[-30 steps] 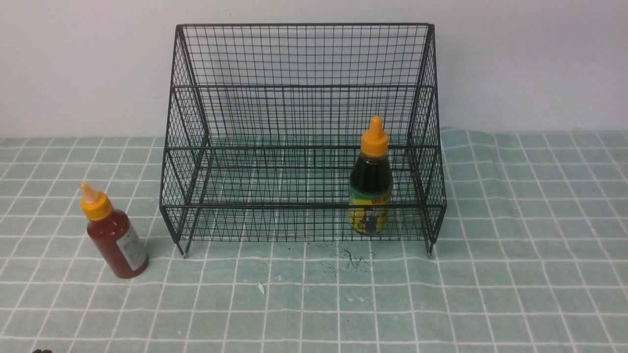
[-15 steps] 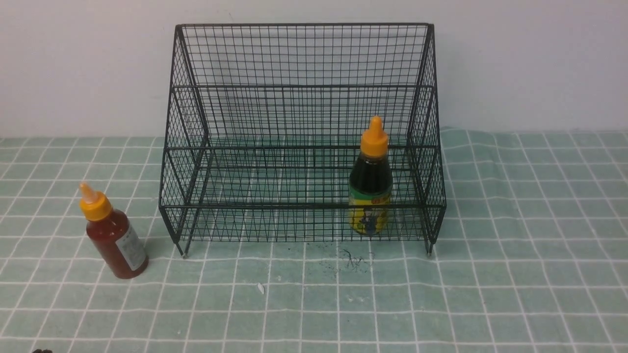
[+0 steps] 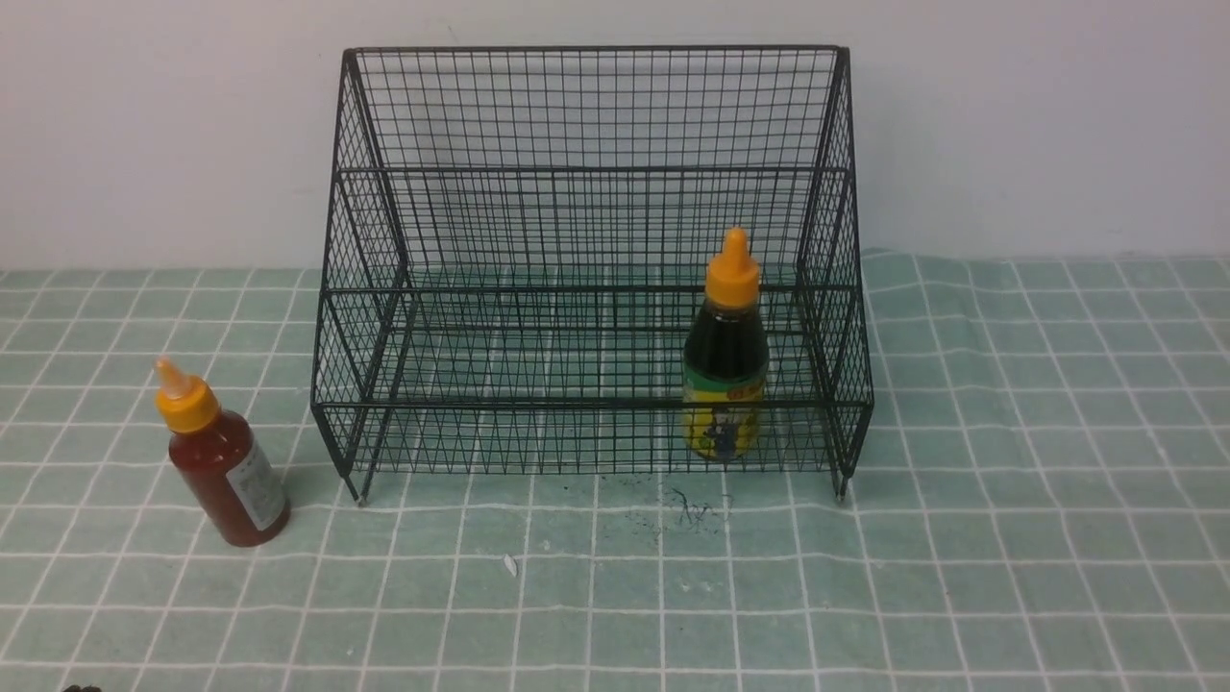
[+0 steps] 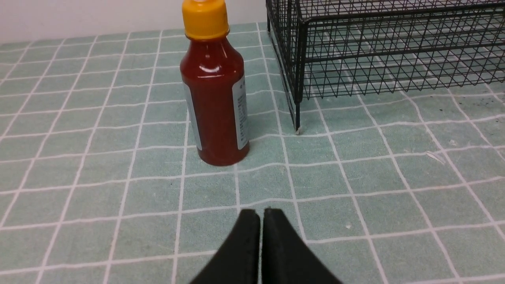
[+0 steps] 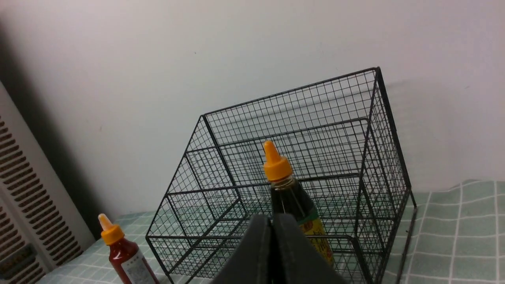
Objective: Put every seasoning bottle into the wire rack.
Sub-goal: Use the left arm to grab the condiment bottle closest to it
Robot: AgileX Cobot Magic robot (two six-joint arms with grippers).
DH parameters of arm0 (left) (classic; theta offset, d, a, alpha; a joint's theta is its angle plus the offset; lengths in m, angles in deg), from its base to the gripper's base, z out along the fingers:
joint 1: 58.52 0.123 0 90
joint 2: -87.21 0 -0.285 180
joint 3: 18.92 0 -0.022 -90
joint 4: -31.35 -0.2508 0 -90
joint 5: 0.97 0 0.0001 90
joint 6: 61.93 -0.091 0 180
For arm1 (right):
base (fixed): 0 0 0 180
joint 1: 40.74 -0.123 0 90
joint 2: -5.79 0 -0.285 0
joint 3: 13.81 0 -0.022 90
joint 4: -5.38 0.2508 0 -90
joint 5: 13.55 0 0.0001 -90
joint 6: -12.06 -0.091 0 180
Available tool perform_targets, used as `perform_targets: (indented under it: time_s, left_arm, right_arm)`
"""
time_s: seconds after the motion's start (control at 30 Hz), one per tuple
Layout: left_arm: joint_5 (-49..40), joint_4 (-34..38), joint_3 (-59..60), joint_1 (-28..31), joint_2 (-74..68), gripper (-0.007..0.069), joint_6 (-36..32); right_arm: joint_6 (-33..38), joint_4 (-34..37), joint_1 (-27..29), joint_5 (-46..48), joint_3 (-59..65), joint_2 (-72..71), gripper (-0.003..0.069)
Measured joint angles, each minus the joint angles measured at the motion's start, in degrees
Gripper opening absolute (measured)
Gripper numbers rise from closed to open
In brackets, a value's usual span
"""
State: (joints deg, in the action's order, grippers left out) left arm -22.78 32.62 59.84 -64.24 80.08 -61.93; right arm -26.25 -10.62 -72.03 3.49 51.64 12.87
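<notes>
The black wire rack stands at the back of the table. The squat dark-sauce bottle with an orange cap stands upright inside its lowest tier, near the right side; it also shows in the right wrist view. The slim red-sauce bottle stands upright on the cloth left of the rack; it also shows in the left wrist view. My left gripper is shut and empty, low over the cloth, short of the red bottle. My right gripper is shut and empty, back from the rack. Neither gripper shows in the front view.
A green checked cloth covers the table. A white wall stands close behind the rack. A slatted white panel stands at the far left side. Small dark specks lie on the cloth before the rack.
</notes>
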Motion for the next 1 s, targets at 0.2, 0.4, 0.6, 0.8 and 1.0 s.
perform_targets:
  time_s: [0.2,0.4,0.6,0.8,1.0]
  left_arm:
    - [0.00,0.00,0.00,0.00,0.00,-0.0006,0.00]
    - [0.00,0.00,0.00,0.00,0.00,-0.0006,0.00]
    - [0.00,0.00,0.00,0.00,0.00,-0.0006,0.00]
    - [0.00,0.00,0.00,0.00,0.00,-0.0006,0.00]
    - [0.00,0.00,0.00,0.02,0.00,-0.0006,0.00]
  right_arm:
    - [5.60,0.44,0.00,-2.57,0.66,0.00,-0.0013]
    - [23.84,12.55,0.00,-2.83,0.71,0.00,-0.0013]
    - [33.72,16.54,1.91,-0.95,1.29,0.00,-0.0013]
    - [35.58,15.99,18.98,5.55,6.27,0.00,-0.0013]
    - [36.03,14.03,30.87,6.28,12.63,0.00,-0.0013]
